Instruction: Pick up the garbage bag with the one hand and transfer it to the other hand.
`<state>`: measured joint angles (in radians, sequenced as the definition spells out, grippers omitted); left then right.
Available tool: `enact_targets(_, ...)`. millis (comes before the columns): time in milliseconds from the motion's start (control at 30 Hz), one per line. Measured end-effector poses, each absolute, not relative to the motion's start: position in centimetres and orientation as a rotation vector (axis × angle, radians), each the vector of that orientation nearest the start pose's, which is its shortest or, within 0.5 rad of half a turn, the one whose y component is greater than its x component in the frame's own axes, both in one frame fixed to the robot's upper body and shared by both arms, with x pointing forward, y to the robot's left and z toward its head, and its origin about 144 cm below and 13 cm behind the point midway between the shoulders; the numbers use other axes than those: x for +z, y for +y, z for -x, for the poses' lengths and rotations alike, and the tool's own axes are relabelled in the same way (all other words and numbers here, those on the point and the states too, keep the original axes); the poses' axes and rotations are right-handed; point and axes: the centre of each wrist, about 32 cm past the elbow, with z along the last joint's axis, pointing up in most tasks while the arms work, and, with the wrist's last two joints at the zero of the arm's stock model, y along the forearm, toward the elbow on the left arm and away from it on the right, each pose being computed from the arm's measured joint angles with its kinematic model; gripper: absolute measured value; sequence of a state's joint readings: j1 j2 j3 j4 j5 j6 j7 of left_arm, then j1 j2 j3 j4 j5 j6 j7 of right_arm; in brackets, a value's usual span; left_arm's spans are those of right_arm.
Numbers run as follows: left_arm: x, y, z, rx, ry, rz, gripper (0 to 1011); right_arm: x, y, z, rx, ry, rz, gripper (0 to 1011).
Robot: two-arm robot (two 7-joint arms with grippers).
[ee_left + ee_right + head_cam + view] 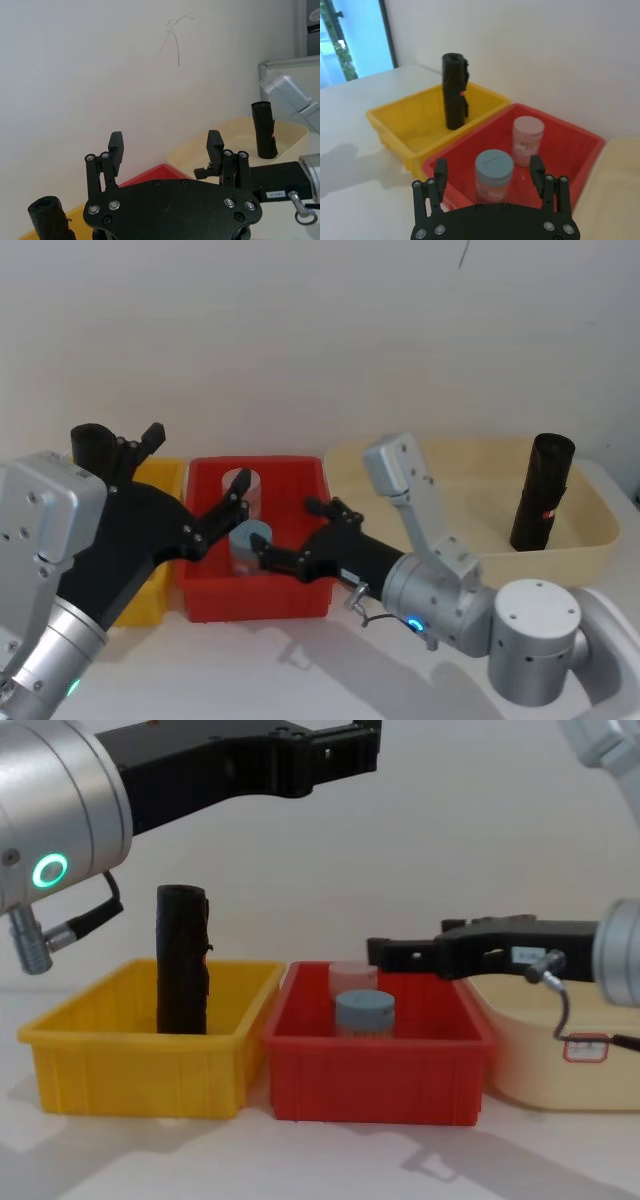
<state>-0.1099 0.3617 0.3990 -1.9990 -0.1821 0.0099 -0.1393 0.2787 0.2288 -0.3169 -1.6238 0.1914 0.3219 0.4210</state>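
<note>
Over white table (270, 675), before white wall (300, 340) — left end effector (165, 142), right end effector (488, 170) released.

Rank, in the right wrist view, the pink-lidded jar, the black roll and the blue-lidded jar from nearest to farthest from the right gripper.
Right gripper, over the red bin:
1. Blue-lidded jar, red bin.
2. Pink-lidded jar, behind it.
3. Black roll, in the yellow bin.
Left gripper hovers higher.

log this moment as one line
left claw open, empty, raised | right claw open, empty, over red bin | garbage bag standing in cream bin, untouched | phase: pre-grasp
</note>
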Motion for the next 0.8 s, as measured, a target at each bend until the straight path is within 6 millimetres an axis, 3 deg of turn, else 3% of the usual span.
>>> enact_targets(400, 127.6, 17.6, -43.0, 0.926, -0.389, 0.176, 1001, 123.3, -16.8, -52.6, -0.779, 0.029, 0.153, 1004)
enact_targets(800, 127.6, 17.6, -43.0, 0.928, -0.389, 0.175, 1001, 123.2, -15.7, -53.8, -0.771, 0.046, 0.155, 1004)
